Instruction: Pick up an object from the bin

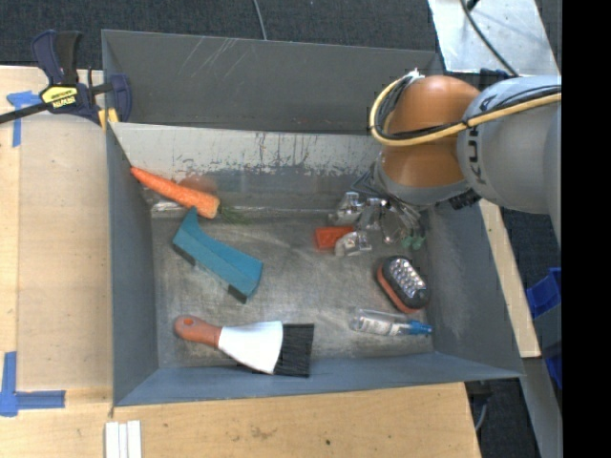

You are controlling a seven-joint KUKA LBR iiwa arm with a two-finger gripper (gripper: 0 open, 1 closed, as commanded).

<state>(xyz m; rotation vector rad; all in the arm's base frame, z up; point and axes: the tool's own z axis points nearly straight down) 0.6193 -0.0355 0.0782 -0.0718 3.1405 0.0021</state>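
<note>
My gripper [351, 224] hangs low in the right half of the bin, under the arm's orange dome, with its metal fingers apart. A small red-orange piece [330, 239] lies on the floor just left of the nearer fingertip [357, 245], beside it rather than between the fingers. Right below the gripper lies a black oval thing [403, 282] with an orange rim and a patch of pale dots. Further toward the front rests a clear tube with a blue tip [389, 327].
An orange carrot [178, 191] lies along the back left wall. A teal block [218, 258] sits left of centre. A brush with a red handle, white body and black bristles [250, 343] lies at the front left. The arm covers the back right corner.
</note>
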